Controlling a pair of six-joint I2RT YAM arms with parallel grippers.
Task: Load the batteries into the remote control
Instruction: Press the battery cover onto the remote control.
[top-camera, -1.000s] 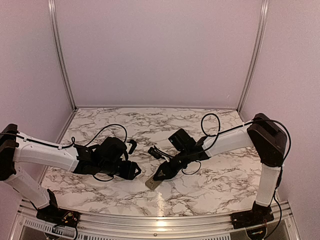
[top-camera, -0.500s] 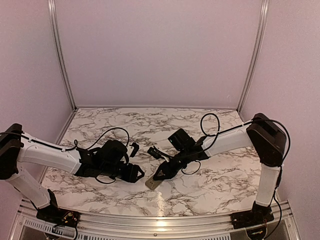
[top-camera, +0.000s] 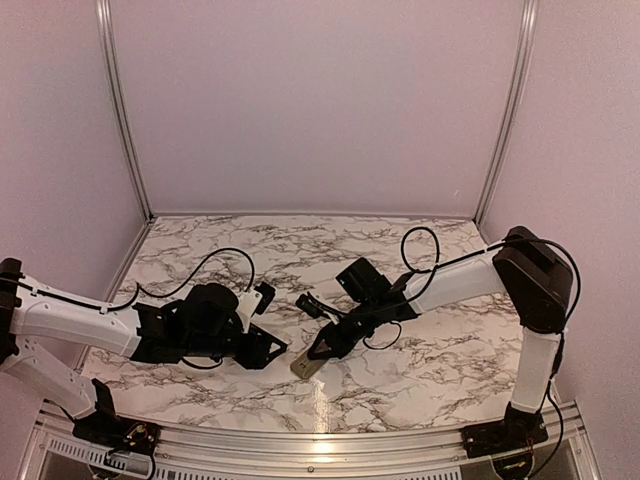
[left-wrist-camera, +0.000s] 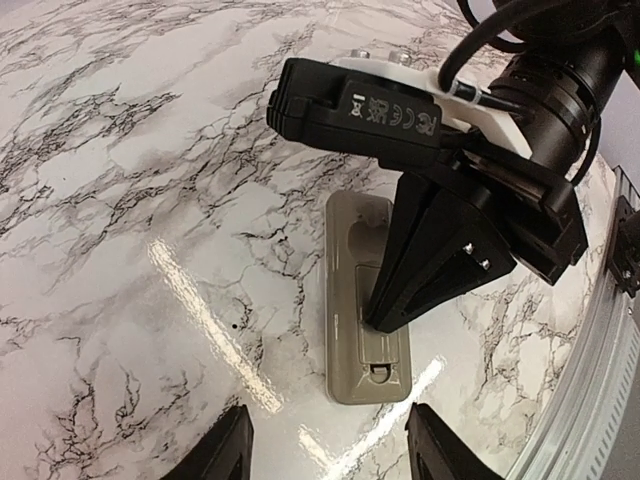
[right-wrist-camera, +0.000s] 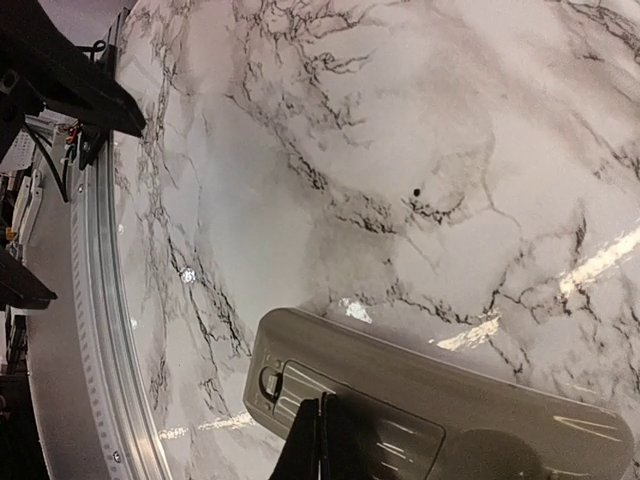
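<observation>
Over the last second the right pincer (left-wrist-camera: 383, 320) has drawn its jaws together. Its black wedge tips now press as one point on the cover (left-wrist-camera: 384, 356) of the remote (left-wrist-camera: 348, 300). Meanwhile the left pincer (top-camera: 272, 350) has risen a little, tilted and spread wider. Its fingers stand apart, holding nothing, near the remote.

I read this as a push on the cover, with the left arm ready to steady the body. No batteries show in any view, so I cannot tell whether the cover is being slid off or seated.

The remote lies back-up near the 6 o'clock edge of the desk (left-wrist-camera: 150, 200). It is a matte grey-beige plastic slab with rounded corners. The cover bears fine ribs and a small round latch. The desk is glossy marble-print, streaked with glare.
</observation>
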